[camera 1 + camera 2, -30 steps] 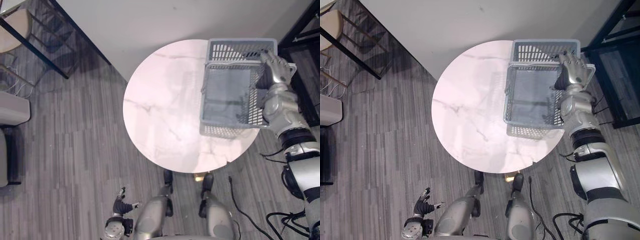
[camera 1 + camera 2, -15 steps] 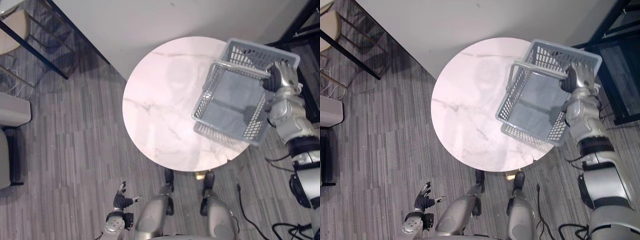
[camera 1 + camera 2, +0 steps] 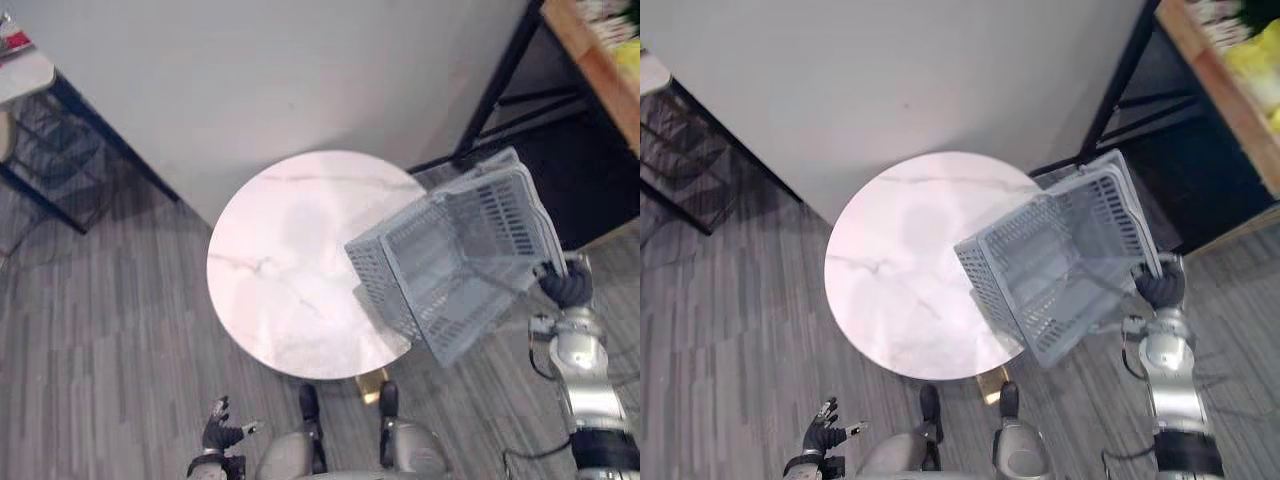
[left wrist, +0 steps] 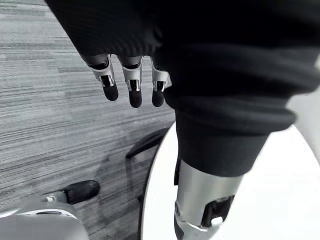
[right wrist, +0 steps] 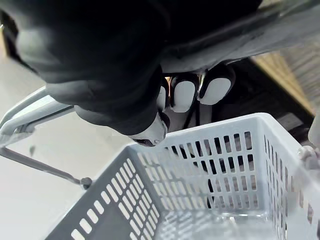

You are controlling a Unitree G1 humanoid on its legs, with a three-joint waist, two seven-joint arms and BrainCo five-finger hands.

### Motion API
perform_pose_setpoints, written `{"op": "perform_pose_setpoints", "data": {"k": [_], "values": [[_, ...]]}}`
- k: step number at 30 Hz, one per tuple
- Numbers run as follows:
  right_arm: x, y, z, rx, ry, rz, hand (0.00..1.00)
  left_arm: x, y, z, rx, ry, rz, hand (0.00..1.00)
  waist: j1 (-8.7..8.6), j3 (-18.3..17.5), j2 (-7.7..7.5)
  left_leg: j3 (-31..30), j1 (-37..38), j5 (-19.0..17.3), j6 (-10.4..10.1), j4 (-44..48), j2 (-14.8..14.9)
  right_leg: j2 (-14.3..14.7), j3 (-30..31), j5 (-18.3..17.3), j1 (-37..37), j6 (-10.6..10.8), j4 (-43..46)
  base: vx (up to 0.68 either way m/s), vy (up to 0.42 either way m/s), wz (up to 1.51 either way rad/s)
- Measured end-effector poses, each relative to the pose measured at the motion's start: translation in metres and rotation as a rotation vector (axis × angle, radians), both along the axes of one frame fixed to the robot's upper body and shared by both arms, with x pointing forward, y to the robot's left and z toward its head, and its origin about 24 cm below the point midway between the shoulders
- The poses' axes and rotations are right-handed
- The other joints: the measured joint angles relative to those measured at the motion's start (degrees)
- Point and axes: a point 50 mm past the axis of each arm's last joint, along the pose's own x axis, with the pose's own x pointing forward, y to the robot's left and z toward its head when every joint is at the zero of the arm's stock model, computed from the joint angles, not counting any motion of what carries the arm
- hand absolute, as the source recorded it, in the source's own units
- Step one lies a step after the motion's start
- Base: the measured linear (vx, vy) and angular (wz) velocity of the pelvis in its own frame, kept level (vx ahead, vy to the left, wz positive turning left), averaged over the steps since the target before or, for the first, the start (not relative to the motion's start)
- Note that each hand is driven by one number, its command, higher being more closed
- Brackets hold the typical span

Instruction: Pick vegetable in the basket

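Overhead views: a grey slotted basket (image 3: pixel 455 265), tilted with its open side towards the right of the frame, hangs in the air at centre right, overlapping the right edge of the round marble table (image 3: pixel 280 270). The right robot hand (image 3: pixel 566 287), at the right of the frame, grips the basket's handle. Right wrist view: its fingers (image 5: pixel 182 95) curl around that handle, above the rim. The left robot hand (image 3: pixel 218 433) hangs at lower left over the plank floor (image 3: pixel 100 330), fingers (image 4: pixel 131 92) straight and apart, holding nothing. Upper right: a wooden shelf (image 3: pixel 1230 107) bearing yellow items (image 3: pixel 1255 55), too blurred to identify.
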Motion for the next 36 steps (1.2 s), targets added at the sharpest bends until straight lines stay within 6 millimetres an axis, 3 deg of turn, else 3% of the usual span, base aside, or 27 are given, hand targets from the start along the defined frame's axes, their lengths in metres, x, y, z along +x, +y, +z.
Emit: {"op": "perform_pose_setpoints", "data": {"k": [5,7,9,10,11,12,13,15,16,17,19,20,22,24,26,27,28,30,32,34,36], "values": [[-0.016,0.022,-0.020,0.173,-0.009,-0.003,1.00,0.005,0.006,0.011,0.009,-0.061,-0.005,0.00,0.10,-0.44,-0.33,3.70,0.98,-1.91,0.16,1.74,0.21,-0.21,3.64,0.15,-0.32,-0.06,0.60,0.03,0.025,-0.37],[-0.015,0.033,-0.020,0.219,-0.043,-0.002,1.00,0.010,0.006,0.018,0.013,-0.105,-0.011,0.00,0.40,-0.11,-0.86,5.50,-0.80,-2.59,0.51,3.45,0.48,-0.33,5.29,0.39,-2.79,0.05,2.14,-0.05,0.018,-0.49],[-0.013,0.041,-0.016,0.251,-0.081,-0.001,1.00,0.020,0.007,0.028,0.024,-0.165,-0.020,0.00,0.79,0.24,-1.44,7.28,-5.11,-4.81,1.10,9.00,0.86,-0.46,6.01,2.33,-5.65,3.07,2.74,-0.09,0.014,-0.41],[-0.013,0.043,-0.017,0.264,-0.084,-0.018,1.00,0.026,0.007,0.035,0.030,-0.203,-0.026,0.00,1.49,0.51,-1.67,8.33,-7.79,-6.07,2.14,12.88,2.13,0.26,7.25,4.79,-8.17,6.58,3.81,-0.15,0.012,-0.56],[-0.013,0.045,-0.018,0.280,-0.094,-0.039,1.00,0.031,0.008,0.041,0.036,-0.241,-0.021,0.00,2.41,1.45,-1.27,9.17,-9.02,-7.02,2.96,14.23,4.26,0.40,5.42,1.84,-9.42,3.61,9.70,-0.16,0.009,-0.43],[-0.015,0.046,-0.020,0.288,-0.089,-0.048,1.00,0.032,0.010,0.044,0.041,-0.254,-0.015,0.00,2.18,1.83,-1.76,9.11,-8.50,-7.36,3.37,14.89,4.24,-0.62,3.45,-2.91,-10.79,-0.28,17.71,-0.13,-0.046,-0.04],[-0.022,0.048,-0.026,0.304,-0.068,-0.068,1.00,0.030,0.011,0.044,0.043,-0.257,-0.007,0.00,2.16,1.86,-2.57,8.91,-7.74,-7.96,3.81,15.89,3.89,-3.03,1.20,-8.35,-10.69,-2.01,30.11,-0.08,-0.052,0.14],[-0.029,0.050,-0.031,0.319,-0.050,-0.092,1.00,0.025,0.013,0.044,0.038,-0.253,0.013,0.00,2.47,1.28,-3.29,8.64,-7.65,-8.06,3.94,16.95,3.51,-6.03,0.01,-11.29,-7.01,-0.75,37.26,-0.07,-0.099,0.09],[-0.028,0.050,-0.031,0.323,-0.057,-0.096,1.00,0.021,0.015,0.045,0.041,-0.256,0.022,0.00,2.52,0.73,-4.24,8.61,-9.46,-8.15,3.99,18.87,3.09,-7.96,-0.44,-10.16,-4.27,-0.43,36.81,-0.13,-0.162,-0.07],[-0.024,0.049,-0.027,0.315,-0.072,-0.094,1.00,0.021,0.013,0.045,0.031,-0.259,0.029,0.00,3.24,0.64,-3.85,9.06,-11.80,-7.89,3.13,21.16,3.53,-7.13,-0.85,-11.51,-3.81,1.54,32.33,-0.15,-0.139,-0.23],[-0.022,0.047,-0.025,0.302,-0.079,-0.092,1.00,0.018,0.005,0.043,0.005,-0.259,0.037,0.00,5.50,0.30,-2.64,10.33,-12.61,-6.69,2.09,20.73,5.50,-5.20,-1.02,-12.83,-2.13,1.87,25.30,-0.13,-0.099,-0.51],[-0.021,0.048,-0.023,0.298,-0.085,-0.086,1.00,0.018,0.003,0.043,-0.001,-0.259,0.038,0.00,5.60,0.14,-2.80,10.51,-13.54,-6.39,1.69,21.01,5.92,-4.89,-1.71,-14.13,-1.34,1.72,22.12,-0.16,-0.172,-0.32],[-0.013,0.046,-0.015,0.276,-0.112,-0.073,1.00,0.018,-0.002,0.042,-0.023,-0.262,0.044,0.00,5.39,0.61,-1.74,9.73,-16.23,-4.81,0.97,21.36,6.25,-3.71,-2.32,-14.72,-1.67,0.98,18.14,-0.16,-0.122,-0.03],[-0.015,0.042,-0.015,0.259,-0.105,-0.090,1.00,0.020,-0.010,0.041,-0.053,-0.267,0.044,0.00,4.98,1.04,-0.78,5.19,-16.46,-2.13,-0.76,21.23,6.62,-2.62,-3.00,-14.24,-1.55,0.17,18.10,-0.19,-0.121,0.10],[-0.017,0.043,-0.017,0.253,-0.096,-0.086,1.00,0.028,-0.016,0.044,-0.067,-0.288,0.012,0.00,4.96,1.05,-1.36,0.43,-15.48,0.96,-2.53,18.85,5.99,-3.20,-3.74,-13.44,-1.65,-1.60,17.93,-0.18,-0.120,0.03],[-0.015,0.045,-0.016,0.255,-0.099,-0.077,1.00,0.033,-0.022,0.045,-0.082,-0.302,0.006,0.00,4.96,1.36,-1.94,-0.94,-15.55,-2.64,-2.44,23.29,6.74,-2.92,-3.16,-13.11,-2.05,-2.59,18.29,-0.15,-0.074,-0.21],[-0.014,0.047,-0.015,0.257,-0.105,-0.068,1.00,0.035,-0.024,0.045,-0.088,-0.308,0.001,0.00,5.08,1.34,-1.86,-1.37,-15.29,-4.96,-2.56,26.15,7.08,-2.69,-2.71,-12.89,-2.21,-2.89,18.47,-0.12,-0.024,-0.50],[-0.013,0.057,-0.016,0.275,-0.103,-0.035,1.00,0.039,-0.026,0.047,-0.099,-0.321,0.009,0.00,4.96,1.26,-1.76,-4.33,-11.35,-13.08,-2.79,33.01,7.64,-1.21,0.50,-12.14,-3.26,-3.39,19.66,-0.13,0.056,-0.70],[-0.015,0.061,-0.018,0.285,-0.093,-0.030,1.00,0.038,-0.026,0.046,-0.106,-0.318,0.021,0.00,4.55,0.81,-1.29,-4.46,-8.20,-17.37,-2.01,31.43,7.76,0.30,2.51,-11.46,-4.77,-2.86,19.61,-0.15,0.129,-0.61],[-0.016,0.063,-0.024,0.305,-0.078,-0.039,1.00,0.036,-0.023,0.040,-0.098,-0.287,0.028,0.00,3.42,0.00,-1.65,-2.76,-6.12,-19.21,-4.40,25.36,7.48,0.63,4.22,-11.49,-6.22,-2.08,19.05,-0.18,0.168,-0.51],[-0.023,0.062,-0.029,0.312,-0.052,-0.051,1.00,0.033,-0.023,0.031,-0.093,-0.235,0.035,0.00,3.12,-0.70,-2.79,-1.49,-5.47,-18.38,-4.07,22.88,6.34,0.66,5.87,-8.53,-6.06,-0.99,15.17,-0.06,0.119,-0.57]]}}
